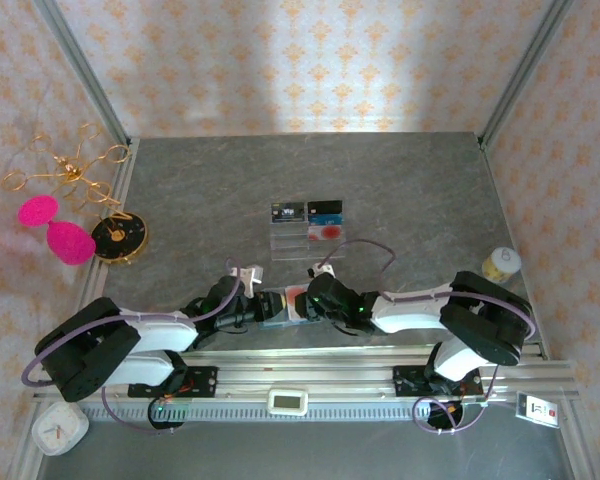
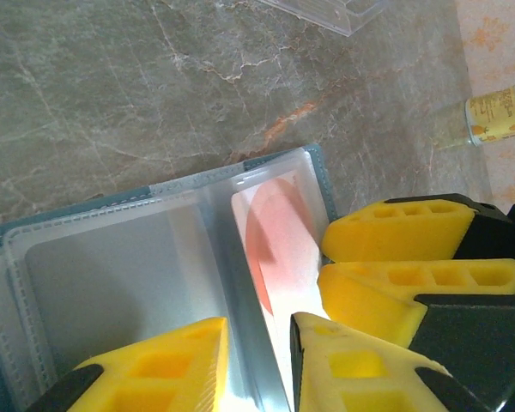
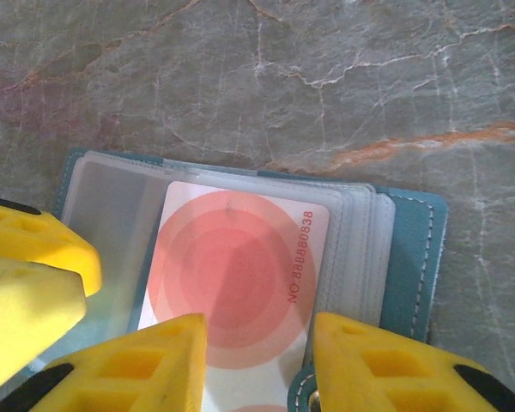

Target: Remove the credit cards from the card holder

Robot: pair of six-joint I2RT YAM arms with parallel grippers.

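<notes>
The red card [image 3: 232, 283] sits in the open holder [image 3: 412, 249], right jaws apart astride it, left jaws' grip I can't tell; next, pinch its edge and slide it out.

Grey marble-patterned table top [image 1: 200, 190]. Near edge, centre: open teal-blue folding card holder [image 3: 412, 249] lying flat. Farther back, centre: clear plastic compartment tray [image 1: 290, 248], well apart from the holder. Right edge: small jar with yellow label [image 1: 500, 264]. Left edge: black-and-gold round disc [image 1: 118, 237].
</notes>
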